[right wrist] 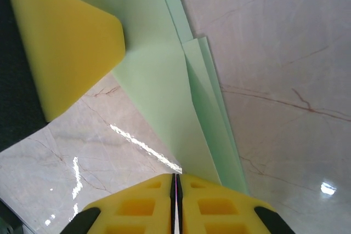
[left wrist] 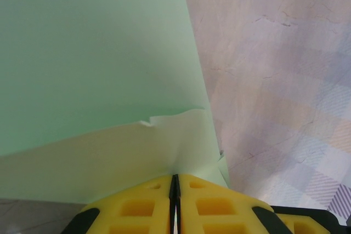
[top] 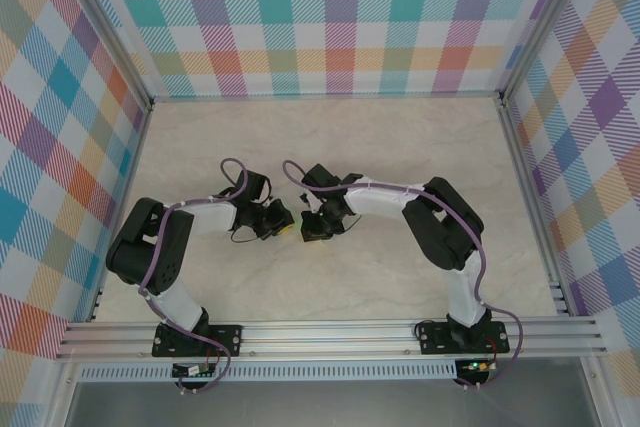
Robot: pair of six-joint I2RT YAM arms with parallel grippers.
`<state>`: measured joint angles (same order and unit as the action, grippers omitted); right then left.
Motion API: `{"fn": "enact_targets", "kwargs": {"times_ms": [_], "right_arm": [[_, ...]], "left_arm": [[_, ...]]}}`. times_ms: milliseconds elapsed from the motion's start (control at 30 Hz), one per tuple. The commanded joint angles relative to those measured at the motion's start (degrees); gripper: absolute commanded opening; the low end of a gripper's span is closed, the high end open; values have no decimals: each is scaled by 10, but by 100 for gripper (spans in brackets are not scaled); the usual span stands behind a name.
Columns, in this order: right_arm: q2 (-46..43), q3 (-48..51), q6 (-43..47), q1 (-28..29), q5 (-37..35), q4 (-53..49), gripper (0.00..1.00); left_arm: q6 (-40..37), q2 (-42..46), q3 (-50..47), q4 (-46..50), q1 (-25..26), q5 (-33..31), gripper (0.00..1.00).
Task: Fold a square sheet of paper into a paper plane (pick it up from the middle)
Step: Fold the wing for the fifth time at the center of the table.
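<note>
Left gripper [left wrist: 174, 179] clamped on the folded sheet of paper [left wrist: 93, 53], right gripper at its end, mid-table.
The left pair of yellow jaws is pressed together on an edge of the green sheet (several layers show at the right one), probably to keep the folds tight; beyond them the paper fans out over the marble table [right wrist: 285, 53].

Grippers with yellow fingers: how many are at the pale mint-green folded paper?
2. The left gripper is shut on the pale mint-green folded paper at its edge. The right gripper, slightly open, meets the paper's narrow end, though whether it actually pinches it is unclear.
</note>
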<state>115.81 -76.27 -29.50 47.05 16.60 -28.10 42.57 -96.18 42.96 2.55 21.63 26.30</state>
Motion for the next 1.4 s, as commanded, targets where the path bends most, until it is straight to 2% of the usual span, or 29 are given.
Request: {"fn": "enact_targets", "kwargs": {"times_ms": [0,167,300,467,800,1100,1367], "right_arm": [[4,37,8,-16,8,-8,12],[-10,80,5,-39,88,50,12],[-33,63,-1,-41,132,71,13],[-44,46,5,-40,105,51,13],[-46,85,13,-41,27,15,12],[-63,130,15,-56,35,24,11],[-121,142,18,-64,81,61,12]], "left_arm": [[-10,-20,0,40,5,-45,11],[-10,-23,1,44,5,-51,11],[-10,-24,4,47,5,-51,11],[-10,-22,7,57,5,-54,11],[-12,-33,32,100,5,-76,11],[-18,-39,42,116,5,-85,11],[-21,-41,46,115,6,-81,11]]}}
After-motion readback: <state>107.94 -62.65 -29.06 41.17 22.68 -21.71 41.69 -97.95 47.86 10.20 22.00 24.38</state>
